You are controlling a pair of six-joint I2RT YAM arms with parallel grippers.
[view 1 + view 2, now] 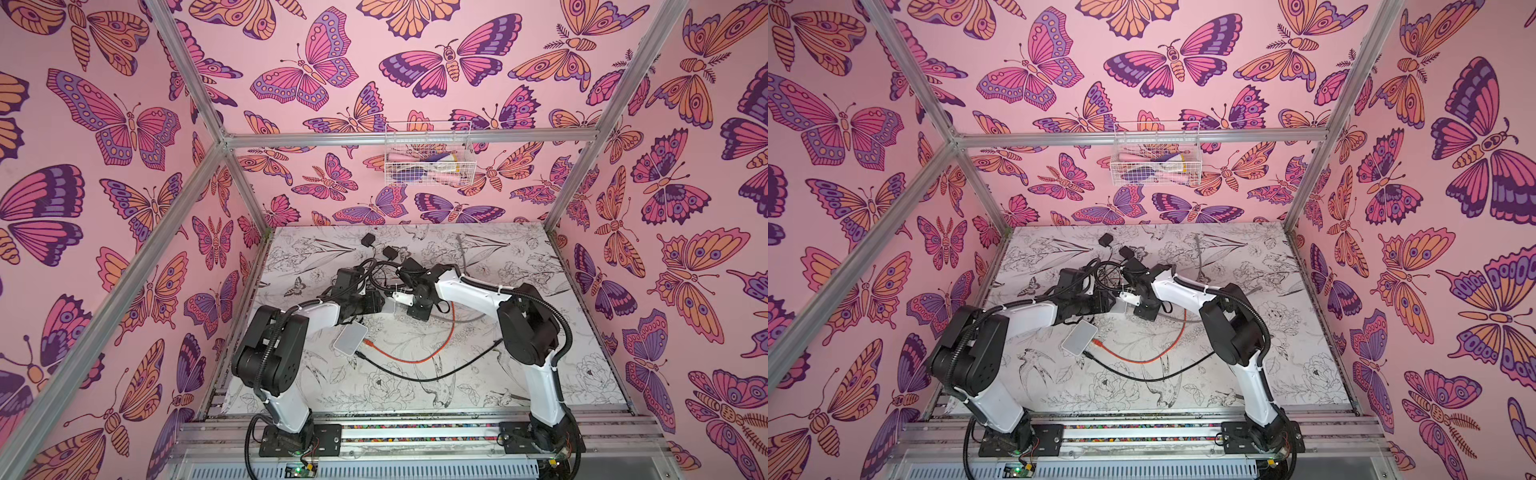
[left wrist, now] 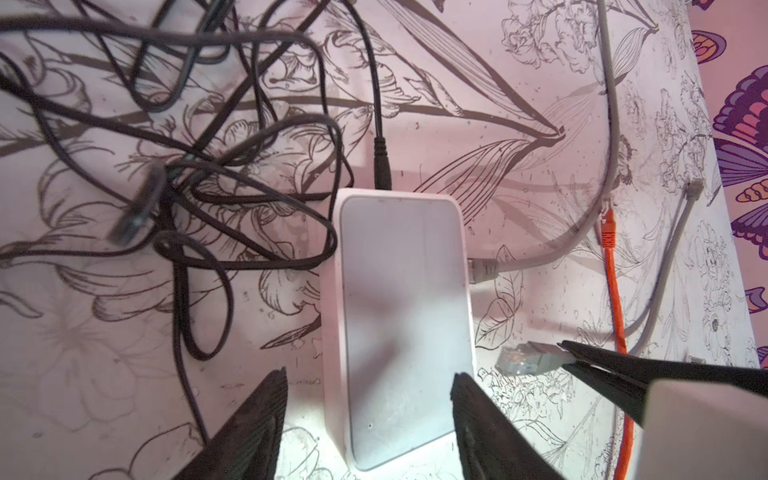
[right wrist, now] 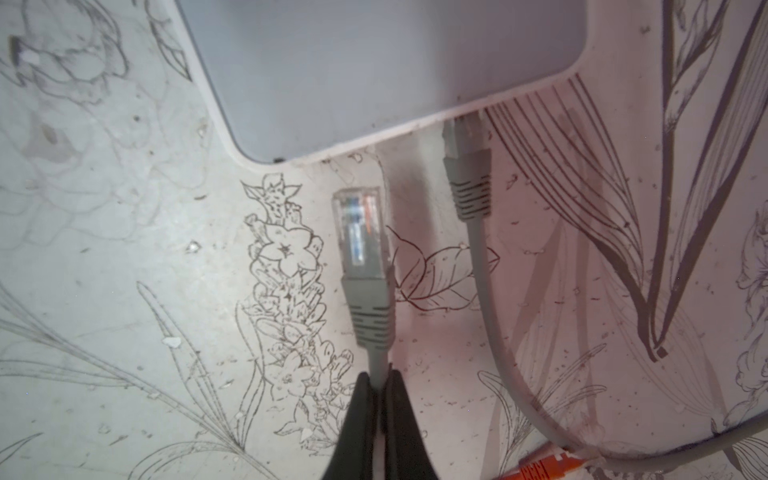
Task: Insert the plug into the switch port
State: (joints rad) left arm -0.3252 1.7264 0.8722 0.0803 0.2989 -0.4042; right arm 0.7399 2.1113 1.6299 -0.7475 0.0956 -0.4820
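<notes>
The white switch [image 2: 403, 311] lies flat on the flower-print table, with a black power lead [image 2: 381, 164] in its far end and a grey plug [image 2: 482, 268] seated in a side port. My left gripper [image 2: 370, 386] is open, one finger on each side of the switch's near end. The plug [image 3: 359, 232], clear-tipped with a grey boot, hangs just short of the switch's port side [image 3: 374, 137], beside the seated grey plug [image 3: 467, 174]. My right gripper [image 3: 378, 382] is shut on its grey cable just behind the boot. In both top views the two grippers meet at mid-table [image 1: 388, 303] [image 1: 1120, 305].
A second white box [image 1: 350, 338] lies nearer the front, with an orange cable [image 1: 419, 359] and a black cable [image 1: 415, 376] curving beside it. A tangle of black leads [image 2: 187, 174] and two black adapters [image 1: 368, 240] lie behind. A wire basket [image 1: 428, 153] hangs on the back wall.
</notes>
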